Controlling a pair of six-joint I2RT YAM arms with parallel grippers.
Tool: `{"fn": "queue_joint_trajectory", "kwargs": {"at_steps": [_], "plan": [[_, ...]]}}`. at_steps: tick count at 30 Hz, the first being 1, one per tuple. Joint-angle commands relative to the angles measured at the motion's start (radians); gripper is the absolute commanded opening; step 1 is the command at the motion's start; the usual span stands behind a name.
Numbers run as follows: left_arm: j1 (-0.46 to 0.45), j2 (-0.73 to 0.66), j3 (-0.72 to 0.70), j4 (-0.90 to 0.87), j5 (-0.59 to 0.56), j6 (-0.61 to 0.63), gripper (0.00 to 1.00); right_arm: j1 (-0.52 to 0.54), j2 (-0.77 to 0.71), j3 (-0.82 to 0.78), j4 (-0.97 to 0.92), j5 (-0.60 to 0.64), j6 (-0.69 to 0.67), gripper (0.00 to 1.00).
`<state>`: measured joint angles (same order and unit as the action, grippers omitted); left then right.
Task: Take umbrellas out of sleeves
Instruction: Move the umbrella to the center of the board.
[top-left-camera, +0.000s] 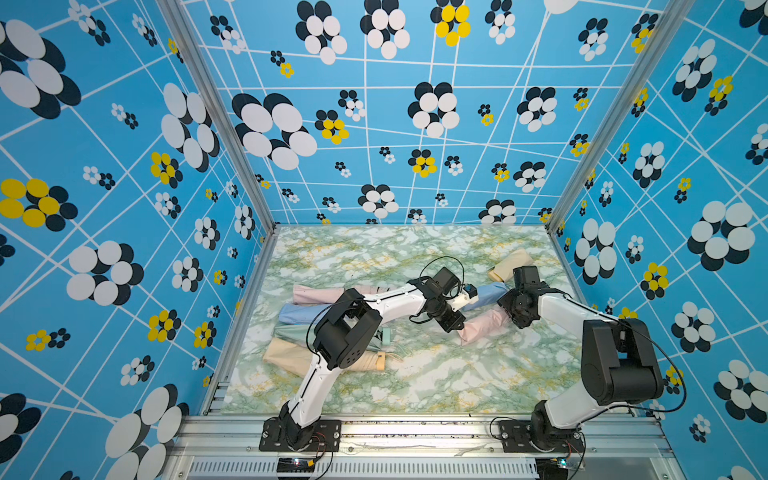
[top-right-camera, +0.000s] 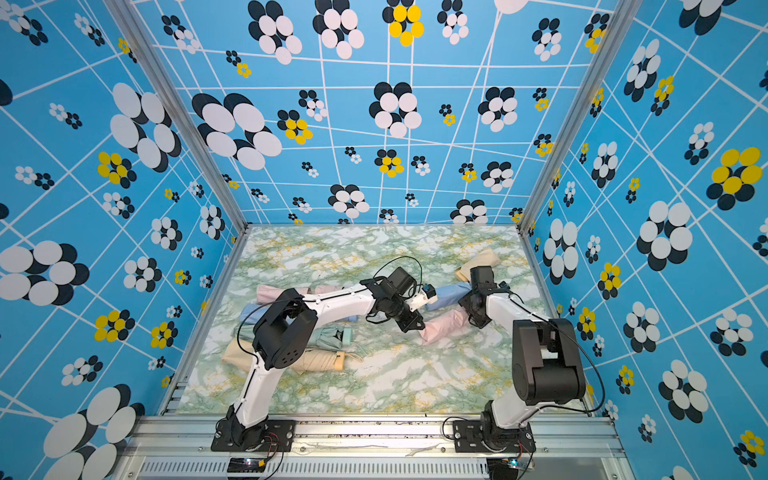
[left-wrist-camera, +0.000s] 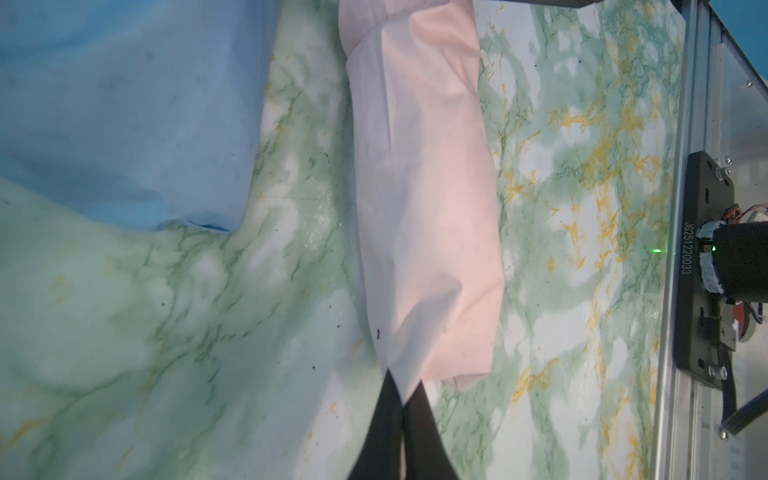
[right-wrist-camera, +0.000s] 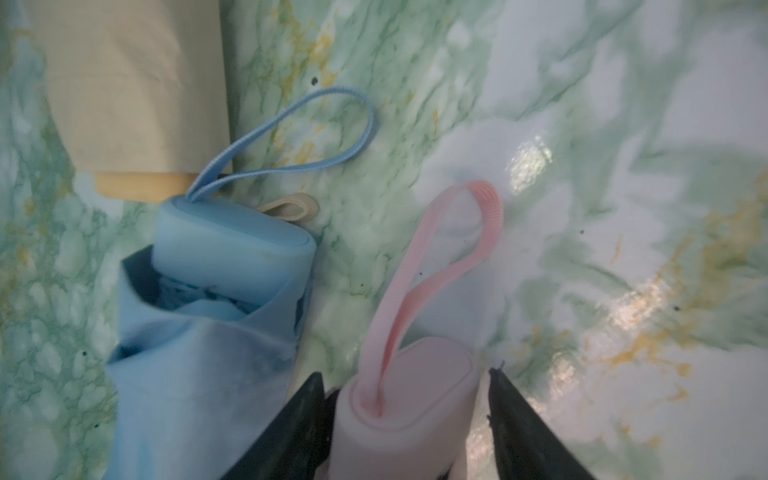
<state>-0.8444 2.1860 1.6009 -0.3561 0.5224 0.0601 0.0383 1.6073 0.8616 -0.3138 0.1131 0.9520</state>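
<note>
Left wrist view is showing the left gripper (left-wrist-camera: 402, 388) pinching shut on one end of the pink sleeve (left-wrist-camera: 424, 187) lying on the marble tabletop (left-wrist-camera: 208, 332), while the right gripper (right-wrist-camera: 405, 372) is bracketing the pink umbrella handle (right-wrist-camera: 419, 419), firm contact not determinable.

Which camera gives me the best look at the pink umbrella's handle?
Right wrist: the pink handle and its strap fill the foreground between the fingers of the right claw. In both top views the right arm hides it; only the pink sleeve shows. Left wrist shows just that sleeve's far end, pinched by the left claw.
</note>
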Motion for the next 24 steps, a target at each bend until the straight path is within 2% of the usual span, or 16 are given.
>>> {"fn": "queue_joint_trajectory", "kwargs": {"at_steps": [1, 6, 9, 14, 16, 24], "plan": [[0.002, 0.014, 0.013, -0.007, -0.007, -0.013, 0.04, -0.01, 0.019, 0.027, 0.004, -0.013, 0.033, 0.62], [0.002, 0.011, 0.008, -0.006, -0.009, -0.015, 0.0, -0.014, 0.033, 0.024, 0.007, -0.028, 0.051, 0.54], [0.002, 0.005, 0.001, 0.002, -0.012, -0.018, 0.0, -0.014, 0.041, 0.015, 0.011, -0.05, 0.07, 0.44], [0.006, -0.011, -0.014, 0.0, -0.023, -0.015, 0.0, -0.014, 0.03, -0.026, 0.031, -0.082, 0.096, 0.2], [0.007, -0.021, -0.025, 0.001, -0.033, -0.015, 0.0, -0.014, 0.015, -0.048, 0.034, -0.105, 0.108, 0.14], [0.031, -0.112, -0.145, 0.035, -0.064, -0.044, 0.0, -0.006, -0.143, -0.252, 0.067, -0.145, 0.263, 0.09]]}}
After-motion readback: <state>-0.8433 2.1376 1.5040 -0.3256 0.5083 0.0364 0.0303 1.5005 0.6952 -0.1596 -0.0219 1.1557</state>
